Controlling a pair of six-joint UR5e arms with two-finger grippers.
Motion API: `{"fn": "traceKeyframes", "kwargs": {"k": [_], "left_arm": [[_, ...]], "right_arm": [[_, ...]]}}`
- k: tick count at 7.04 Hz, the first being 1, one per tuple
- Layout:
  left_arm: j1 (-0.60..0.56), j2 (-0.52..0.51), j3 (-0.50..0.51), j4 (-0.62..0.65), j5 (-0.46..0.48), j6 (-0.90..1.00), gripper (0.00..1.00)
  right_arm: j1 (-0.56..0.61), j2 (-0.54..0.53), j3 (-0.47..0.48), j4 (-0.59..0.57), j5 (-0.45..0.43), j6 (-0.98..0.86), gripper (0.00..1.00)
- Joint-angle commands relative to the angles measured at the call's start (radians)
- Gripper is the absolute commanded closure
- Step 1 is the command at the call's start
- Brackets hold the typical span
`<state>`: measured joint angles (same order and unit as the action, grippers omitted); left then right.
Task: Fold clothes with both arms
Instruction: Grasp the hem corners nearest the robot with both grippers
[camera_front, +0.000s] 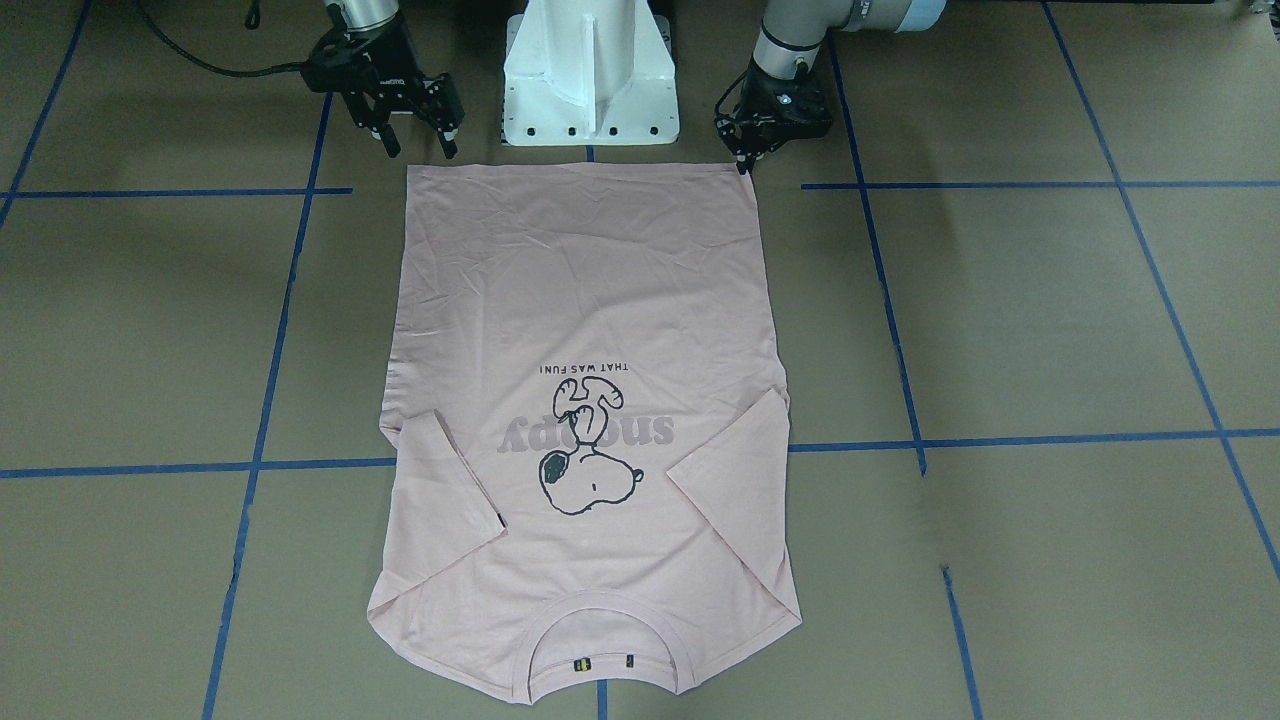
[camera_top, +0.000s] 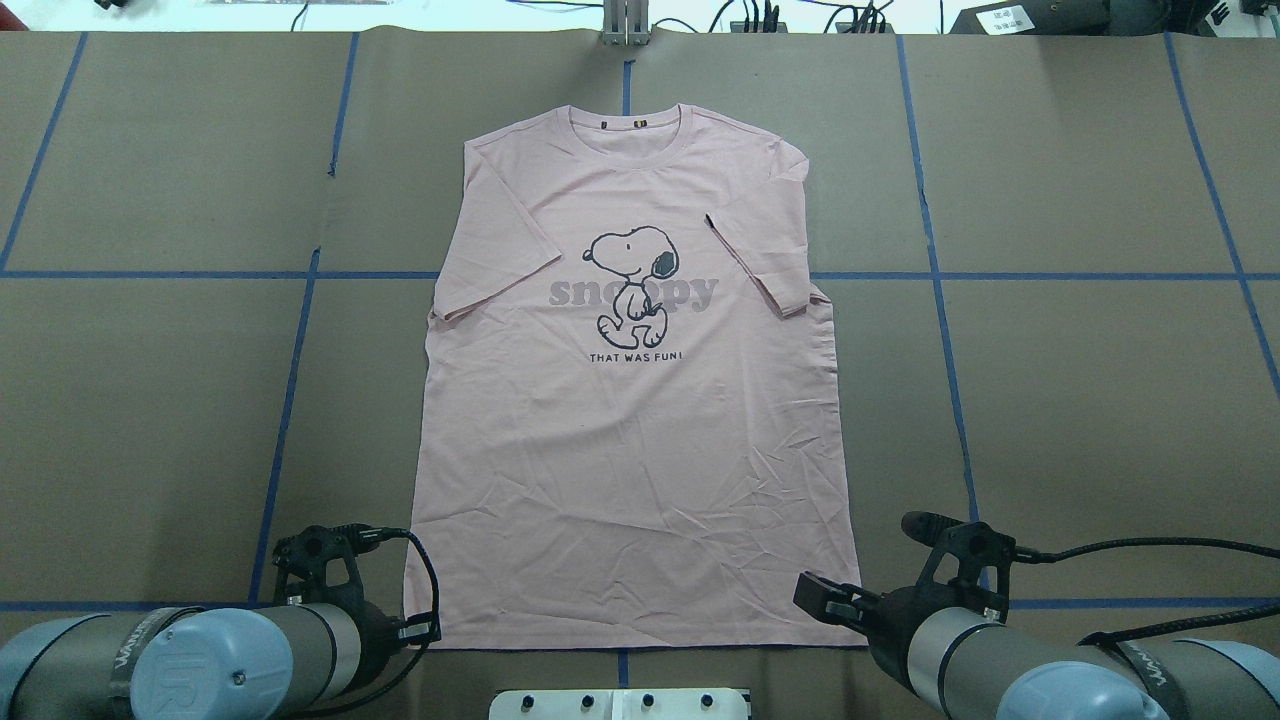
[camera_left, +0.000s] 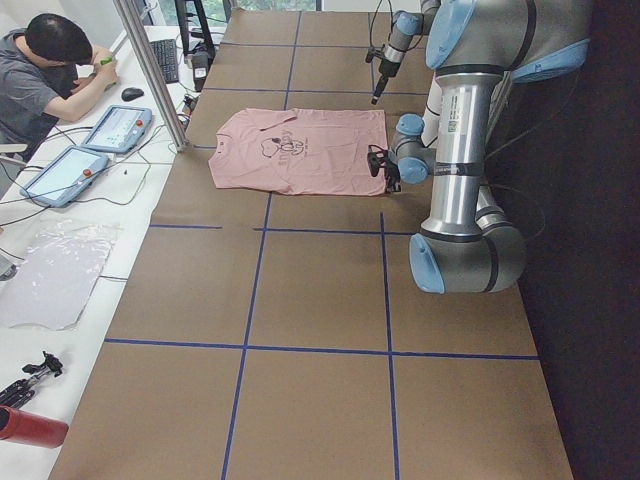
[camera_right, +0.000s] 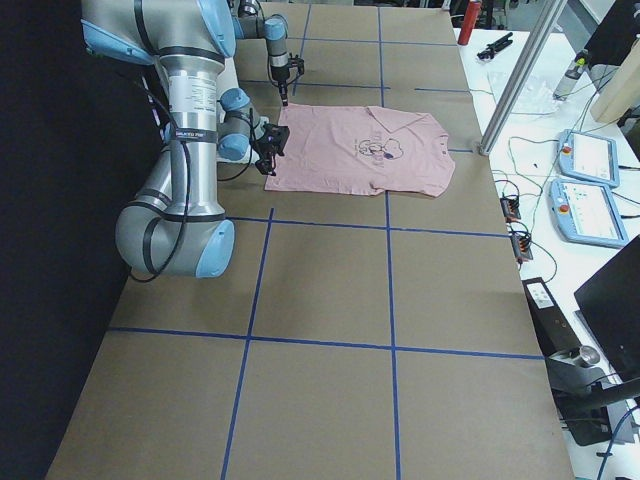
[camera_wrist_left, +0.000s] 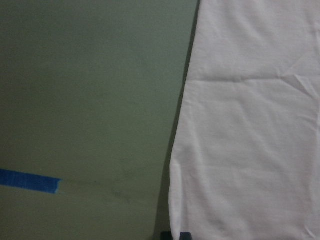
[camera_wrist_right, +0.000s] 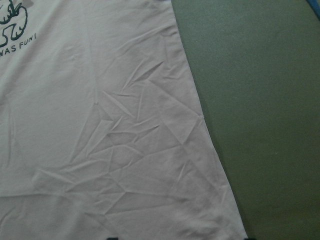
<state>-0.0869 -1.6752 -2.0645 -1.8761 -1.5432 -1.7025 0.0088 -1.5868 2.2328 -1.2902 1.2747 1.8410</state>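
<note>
The black two-finger left gripper (camera_front: 747, 160) is narrowed at the hem corner of the pale pink Snoopy T-shirt (camera_front: 590, 280), which lies flat on the brown, blue-taped table (camera_front: 1050, 320). The black right gripper (camera_front: 418, 142) is spread wide. Overhead, both sleeves (camera_top: 500, 255) are folded inward. Only the left side view shows a seated person (camera_left: 50, 80).
</note>
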Motion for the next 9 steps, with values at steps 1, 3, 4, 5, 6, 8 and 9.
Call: {"fn": "traceKeyframes", "kwargs": {"k": [1,3,4,5,6,8,9], "left_arm": [[-0.001,-0.005,-0.005,0.000,0.000,0.003,1.00],[0.001,-0.009,-0.006,0.000,-0.002,0.003,1.00],[0.001,-0.009,-0.006,0.000,-0.002,0.003,1.00],[0.001,-0.008,-0.006,0.000,-0.002,0.003,1.00],[0.001,-0.009,-0.006,0.000,-0.002,0.003,1.00],[0.001,-0.014,-0.008,-0.002,-0.002,0.003,1.00],[0.001,-0.014,-0.008,-0.002,-0.002,0.003,1.00]], "right_arm": [[-0.024,0.002,-0.011,-0.007,0.002,0.078,0.31],[-0.041,0.010,-0.031,-0.070,0.003,0.123,0.35],[-0.047,0.007,-0.051,-0.070,0.002,0.123,0.35],[-0.050,0.007,-0.065,-0.070,0.002,0.123,0.35],[-0.050,0.004,-0.073,-0.075,0.000,0.124,0.37],[-0.050,0.001,-0.087,-0.078,-0.003,0.124,0.38],[-0.050,0.002,-0.090,-0.078,-0.003,0.124,0.40]]}}
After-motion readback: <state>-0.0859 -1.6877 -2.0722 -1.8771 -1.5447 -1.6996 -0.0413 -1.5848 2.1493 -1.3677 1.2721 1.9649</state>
